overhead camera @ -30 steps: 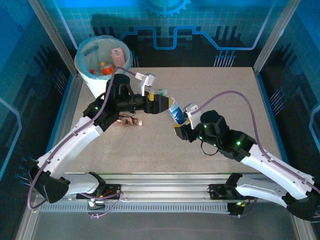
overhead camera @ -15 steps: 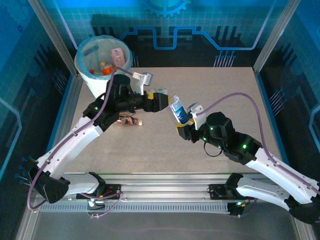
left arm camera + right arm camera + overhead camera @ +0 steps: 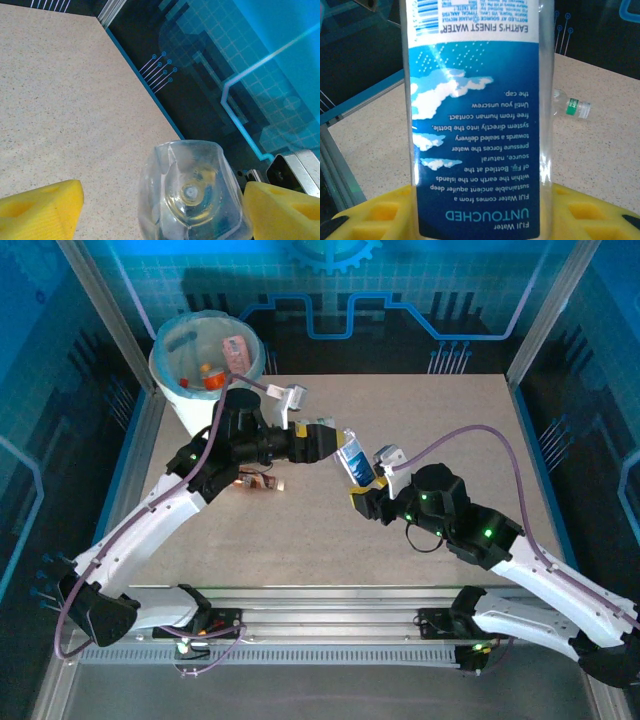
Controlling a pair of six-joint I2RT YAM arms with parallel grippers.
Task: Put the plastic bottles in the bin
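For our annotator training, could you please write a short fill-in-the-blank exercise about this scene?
1. The jaws of the right arm grip a bottle whose label is mostly ____.
2. The jaws of the left arm stand ____ around that bottle's base.
3. The bin stands at the table's far ____ corner.
Missing words: blue; open; left.

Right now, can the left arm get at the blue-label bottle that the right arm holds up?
Probably yes. The left arm has its jaws open on either side of the clear base of the bottle, with nothing else in the way, while the jaws of the right arm grip it at the label.
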